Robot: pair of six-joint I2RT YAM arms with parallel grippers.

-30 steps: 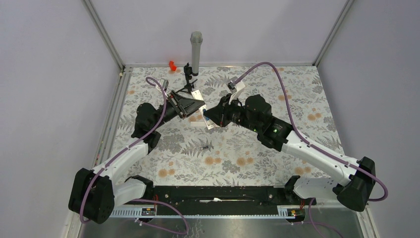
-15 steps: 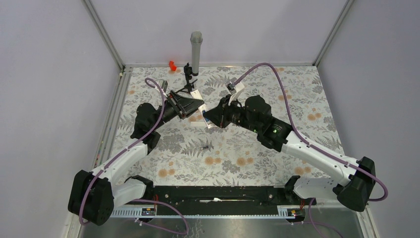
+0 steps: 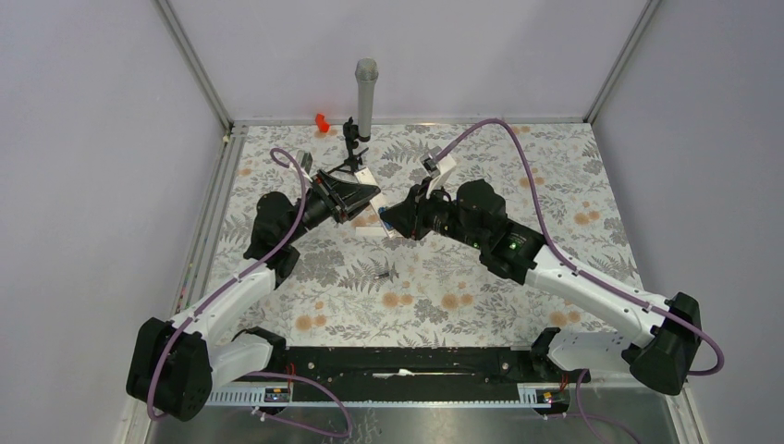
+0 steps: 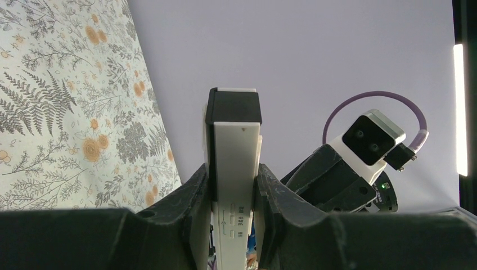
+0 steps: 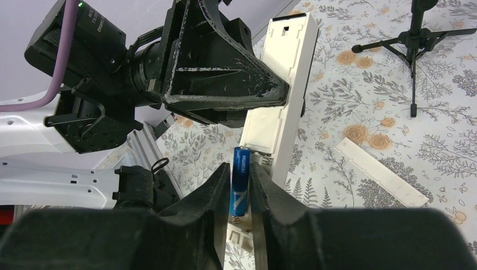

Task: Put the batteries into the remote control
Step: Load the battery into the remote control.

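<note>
My left gripper is shut on the remote control, a slim white bar held off the table with its open battery bay facing the right arm. In the right wrist view the remote control slants up from the left gripper. A blue battery stands between the fingertips of my right gripper, which is opening. Its lower end rests at a spring in the bay's near end. From above, the two grippers meet near the remote control. No other battery shows.
A white flat strip lies on the floral table cover beside the remote. A small black tripod with a grey microphone stands behind, and a red piece sits by the back wall. A small dark object lies mid-table.
The right gripper has begun to open around the battery. The left arm holds still.
</note>
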